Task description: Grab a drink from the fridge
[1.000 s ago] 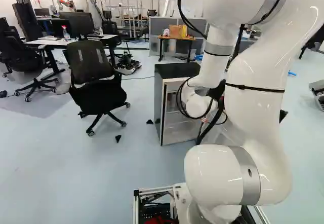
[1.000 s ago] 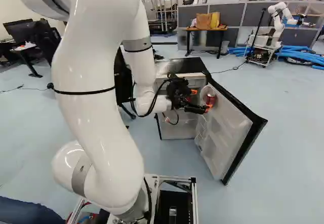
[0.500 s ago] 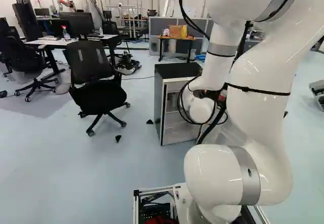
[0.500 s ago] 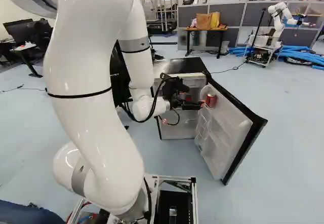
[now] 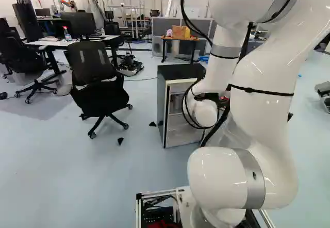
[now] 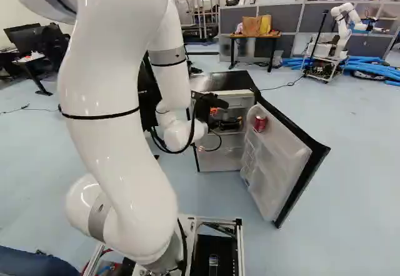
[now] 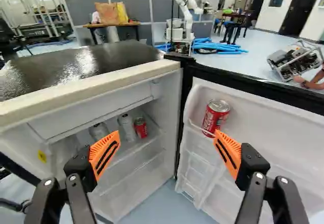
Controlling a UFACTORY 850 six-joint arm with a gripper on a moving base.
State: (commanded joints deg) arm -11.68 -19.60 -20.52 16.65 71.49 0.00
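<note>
Two red cans (image 7: 216, 116), one fridge (image 7: 81, 64)

Open fridge (image 7: 166, 112): 1 upright red can (image 7: 215, 115) in the door (image 7: 268, 133), 1 red can (image 7: 140, 127) beside 2 pale containers (image 7: 127, 126) inside.

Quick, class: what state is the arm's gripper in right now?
Gripper: open, holding nothing; the red can is on the fridge door.

White arm (image 6: 119, 138) with grey bands, black straps and looping cables.
</note>
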